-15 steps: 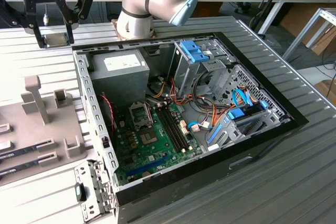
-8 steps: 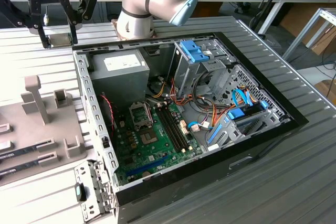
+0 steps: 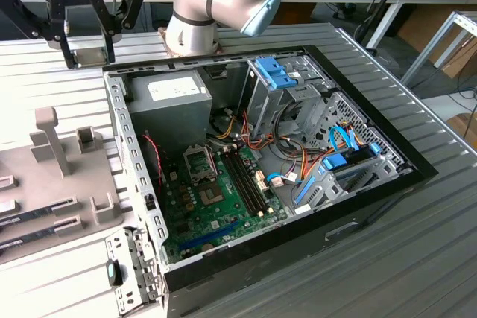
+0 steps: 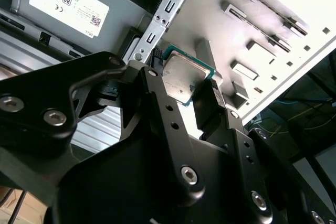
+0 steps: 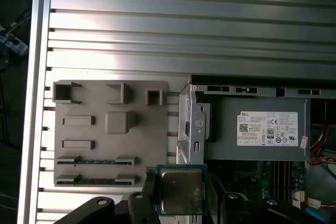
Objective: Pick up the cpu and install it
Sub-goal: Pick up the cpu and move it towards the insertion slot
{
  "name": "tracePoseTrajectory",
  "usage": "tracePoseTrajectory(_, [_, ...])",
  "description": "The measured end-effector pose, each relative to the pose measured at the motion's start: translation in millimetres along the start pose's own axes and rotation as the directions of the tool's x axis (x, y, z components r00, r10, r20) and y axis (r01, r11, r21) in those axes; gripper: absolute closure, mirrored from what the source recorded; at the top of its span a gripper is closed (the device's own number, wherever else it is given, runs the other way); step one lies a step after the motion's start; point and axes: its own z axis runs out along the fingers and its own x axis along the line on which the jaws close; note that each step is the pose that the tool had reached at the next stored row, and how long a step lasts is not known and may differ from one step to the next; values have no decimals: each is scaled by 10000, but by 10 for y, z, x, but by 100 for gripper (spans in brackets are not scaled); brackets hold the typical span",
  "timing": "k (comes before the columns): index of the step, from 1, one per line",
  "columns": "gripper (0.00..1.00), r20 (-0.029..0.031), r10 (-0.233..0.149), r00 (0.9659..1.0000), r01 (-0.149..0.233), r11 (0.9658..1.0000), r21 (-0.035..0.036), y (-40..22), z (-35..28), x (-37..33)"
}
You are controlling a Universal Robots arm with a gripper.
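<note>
The cpu [image 4: 185,77] is a small flat square chip with a silver-grey metal top and a thin green rim; its top looks a little dull and brownish in the first wrist view [image 5: 181,190]. There is one cpu, and it sits between the two black fingers [image 4: 157,90] of the hand [image 4: 184,92]. The fingers press on two opposite edges, so the hand is closed on it and holds it in the air with the metal top towards the wrist cameras.

At the exterior view's upper left, the one hand [image 3: 91,50] hangs above the ribbed tabletop [image 3: 417,258], just beyond the back corner of the open computer case [image 3: 298,251]. In the first wrist view, the held chip appears in front of the border between the grey holder tray [image 5: 89,129] and the case wall.

There is one case, with one power supply [image 3: 168,106], and one green motherboard [image 3: 209,214] with one open socket [image 3: 200,163]. The one tray carries two memory sticks [image 5: 95,161].
</note>
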Motion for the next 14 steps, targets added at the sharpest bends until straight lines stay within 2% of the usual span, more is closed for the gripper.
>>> tracePoseTrajectory(14, [53,1,0,10000,0,10000,0,-5,18,-99])
